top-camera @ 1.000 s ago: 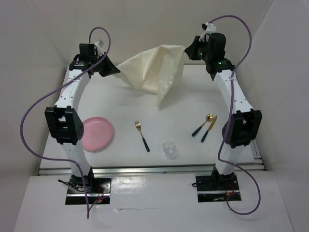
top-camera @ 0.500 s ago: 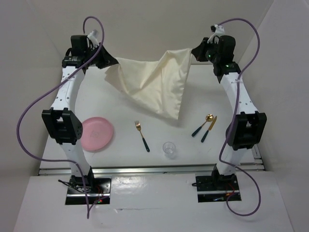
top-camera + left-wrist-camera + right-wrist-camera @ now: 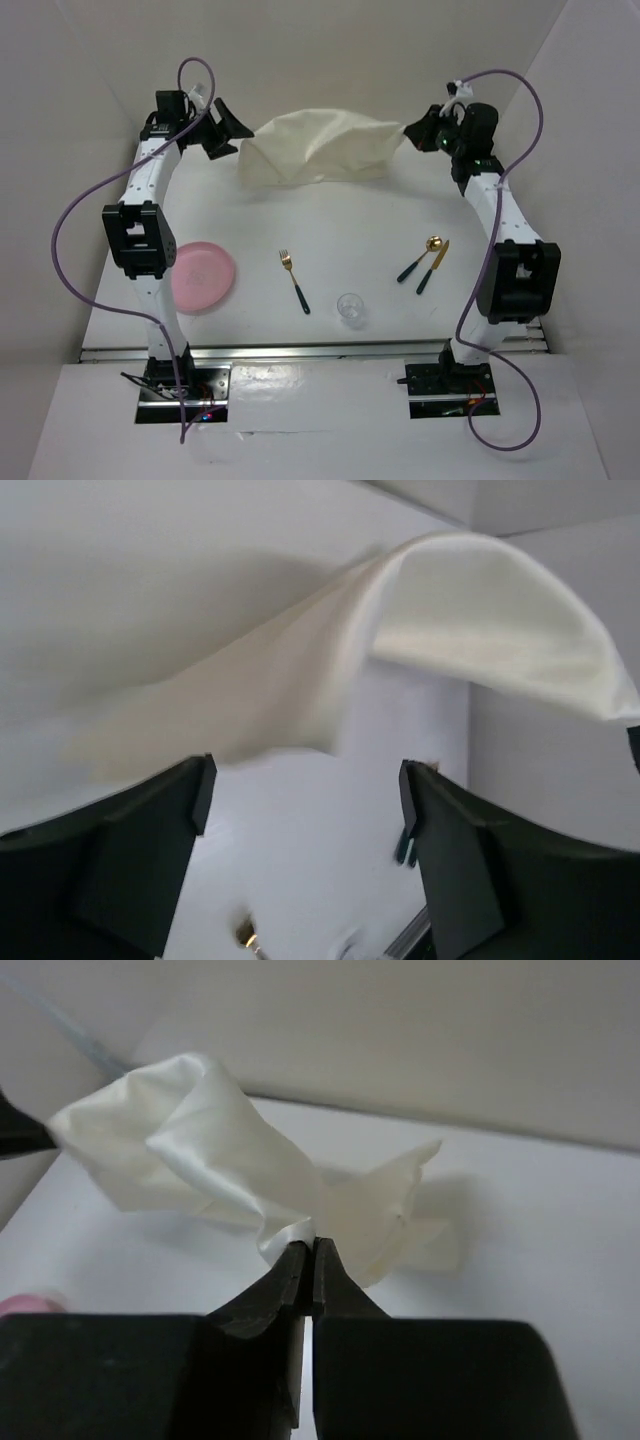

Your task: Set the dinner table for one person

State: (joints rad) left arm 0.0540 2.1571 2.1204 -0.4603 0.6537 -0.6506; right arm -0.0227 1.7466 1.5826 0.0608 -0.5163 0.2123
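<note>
Left wrist view: the cream cloth (image 3: 480,610) is blurred along its lower left edge and cut off at the right border. The small items (image 3: 245,937) at the bottom border are too blurred to identify.

Right wrist view: the cloth's gripped corner is visible at the right tool's tips. The pink plate (image 3: 14,1305) shows only as a sliver at the left border.

Top view: the left arm (image 3: 138,240) covers the plate's left rim.

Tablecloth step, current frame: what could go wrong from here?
1. The left claw is open with nothing in it. Only the right claw pinches the cloth, which is bunched at the far end of the table and may not lie flat.
2. Pulling it nearer one-handed could snag the fork or tip the glass.
</note>
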